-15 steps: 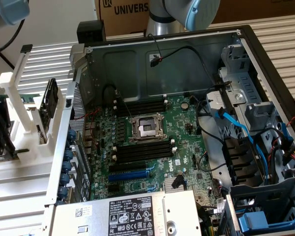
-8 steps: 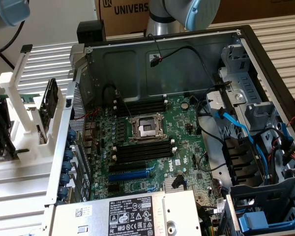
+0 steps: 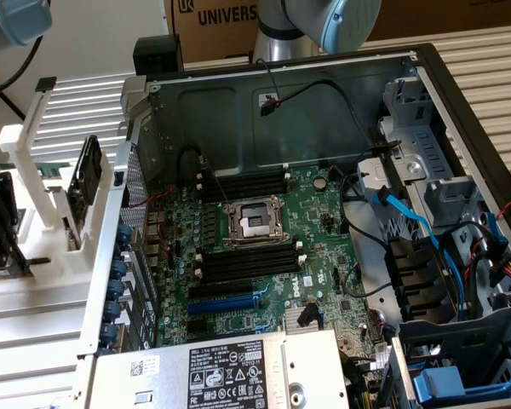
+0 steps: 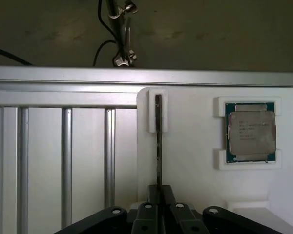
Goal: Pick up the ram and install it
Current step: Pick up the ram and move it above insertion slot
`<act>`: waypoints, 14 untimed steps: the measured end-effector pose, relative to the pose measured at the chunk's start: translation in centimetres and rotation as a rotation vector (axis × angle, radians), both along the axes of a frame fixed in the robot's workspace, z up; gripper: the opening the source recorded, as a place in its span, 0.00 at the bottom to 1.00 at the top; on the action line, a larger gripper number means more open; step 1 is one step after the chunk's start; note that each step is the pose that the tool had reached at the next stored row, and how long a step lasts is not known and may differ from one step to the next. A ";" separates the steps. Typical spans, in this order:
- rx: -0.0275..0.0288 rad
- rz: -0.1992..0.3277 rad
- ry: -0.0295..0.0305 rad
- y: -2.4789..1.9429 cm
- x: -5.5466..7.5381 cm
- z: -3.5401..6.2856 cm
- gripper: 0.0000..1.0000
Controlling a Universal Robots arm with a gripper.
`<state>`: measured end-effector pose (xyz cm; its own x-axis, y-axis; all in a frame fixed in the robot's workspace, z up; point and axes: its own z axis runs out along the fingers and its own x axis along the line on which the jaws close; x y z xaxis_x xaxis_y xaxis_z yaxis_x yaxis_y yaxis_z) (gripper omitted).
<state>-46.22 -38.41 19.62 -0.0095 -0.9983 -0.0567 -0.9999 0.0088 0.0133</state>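
White holder walls hug the ram, pinched edge-on by your gripper; lift crooked and the stick could bind, tilt or slip free.

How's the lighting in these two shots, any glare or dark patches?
Exterior view: the motherboard is evenly lit, the case wall behind it shaded, the white rack at the exterior view's left brightest. Wrist view: the white holder is bright and even, the ram a dark edge, the backdrop beyond dim.
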 end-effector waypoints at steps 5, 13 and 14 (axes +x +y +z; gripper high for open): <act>0.0001 0.000 -0.0003 0.00 0.0 0.07 0.14; -0.0055 0.000 -0.0001 0.12 -0.2 1.30 0.14; -0.0076 0.000 -0.0002 0.15 -0.2 1.49 0.14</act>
